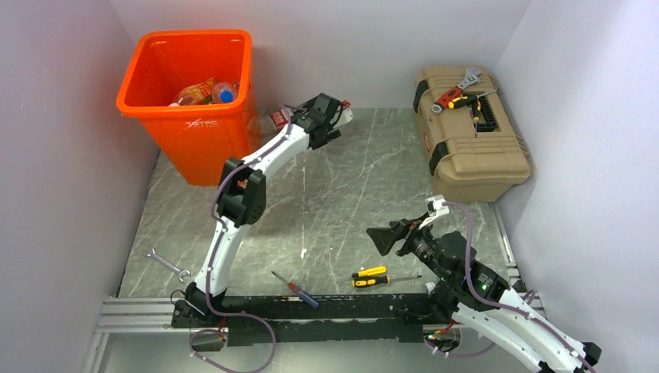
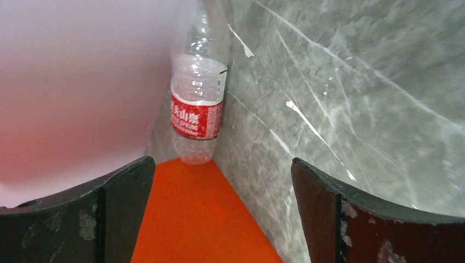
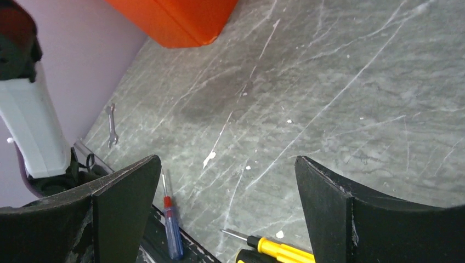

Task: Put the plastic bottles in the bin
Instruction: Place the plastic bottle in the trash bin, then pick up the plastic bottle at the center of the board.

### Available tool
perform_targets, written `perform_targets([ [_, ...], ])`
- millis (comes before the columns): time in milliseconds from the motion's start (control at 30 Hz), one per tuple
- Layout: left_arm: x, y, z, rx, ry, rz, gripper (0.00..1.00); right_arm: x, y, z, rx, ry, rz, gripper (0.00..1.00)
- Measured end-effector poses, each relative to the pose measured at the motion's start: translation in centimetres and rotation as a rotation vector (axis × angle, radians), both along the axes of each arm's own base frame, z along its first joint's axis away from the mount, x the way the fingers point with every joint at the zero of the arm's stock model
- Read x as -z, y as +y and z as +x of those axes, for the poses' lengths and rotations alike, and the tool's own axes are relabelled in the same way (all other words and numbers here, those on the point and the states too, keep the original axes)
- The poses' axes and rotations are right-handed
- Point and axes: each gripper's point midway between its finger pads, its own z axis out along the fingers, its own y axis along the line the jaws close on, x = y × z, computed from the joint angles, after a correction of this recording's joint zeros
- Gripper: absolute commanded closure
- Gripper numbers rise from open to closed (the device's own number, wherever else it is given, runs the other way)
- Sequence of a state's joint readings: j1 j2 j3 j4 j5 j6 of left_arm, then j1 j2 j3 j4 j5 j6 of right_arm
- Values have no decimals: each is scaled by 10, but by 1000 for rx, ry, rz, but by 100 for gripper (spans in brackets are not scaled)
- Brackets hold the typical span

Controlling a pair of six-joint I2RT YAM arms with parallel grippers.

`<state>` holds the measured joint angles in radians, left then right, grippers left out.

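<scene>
From the overhead view, the bin [image 1: 206,144] stands in the upper left of the frame on the grey marble surface [image 1: 350,186]. Several plastic bottles [image 1: 203,92] already lie inside it, one of them with a blue cap.

One more bottle [image 2: 196,115], clear with a red label, is outside the bin. In the left wrist view it sits top centre, lying along the foot of the wall. Its lower end is right at the bin's orange corner, and I cannot tell whether the two touch. Its cap end runs out of the top of the frame.

My left end effector [image 2: 222,164] is released, its dark fingers spread wide at the bottom corners of that view. Nothing is between them, and the bottle is beyond their tips. Overhead, this arm reaches to the upper middle, just right of the bin.

My right end effector [image 3: 227,159] is also released and empty. It hangs above bare surface at the lower right of the overhead frame.

A tan toolbox [image 1: 474,148] with hand tools on its lid sits upper right. Along the bottom edge lie two yellow-handled screwdrivers [image 1: 369,276], a blue-and-red screwdriver [image 1: 299,291] and a small wrench [image 1: 169,266].
</scene>
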<state>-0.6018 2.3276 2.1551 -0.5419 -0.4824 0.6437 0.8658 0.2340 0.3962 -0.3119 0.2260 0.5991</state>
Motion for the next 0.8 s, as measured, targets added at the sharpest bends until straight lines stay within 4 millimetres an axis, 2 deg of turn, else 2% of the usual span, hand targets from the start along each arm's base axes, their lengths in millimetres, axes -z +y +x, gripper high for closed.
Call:
perform_targets([
  [100, 33, 16, 20, -3, 44, 44, 1, 7, 2, -1, -10, 17, -12, 3],
  [267, 61, 29, 40, 8, 62, 110, 0, 20, 7, 0, -27, 56, -53, 3],
  [600, 91, 36, 84, 32, -45, 158, 0, 57, 10, 1, -24, 138, -118, 2],
  [800, 88, 54, 113, -22, -145, 148, 0, 66, 10, 1, -16, 164, -124, 2],
])
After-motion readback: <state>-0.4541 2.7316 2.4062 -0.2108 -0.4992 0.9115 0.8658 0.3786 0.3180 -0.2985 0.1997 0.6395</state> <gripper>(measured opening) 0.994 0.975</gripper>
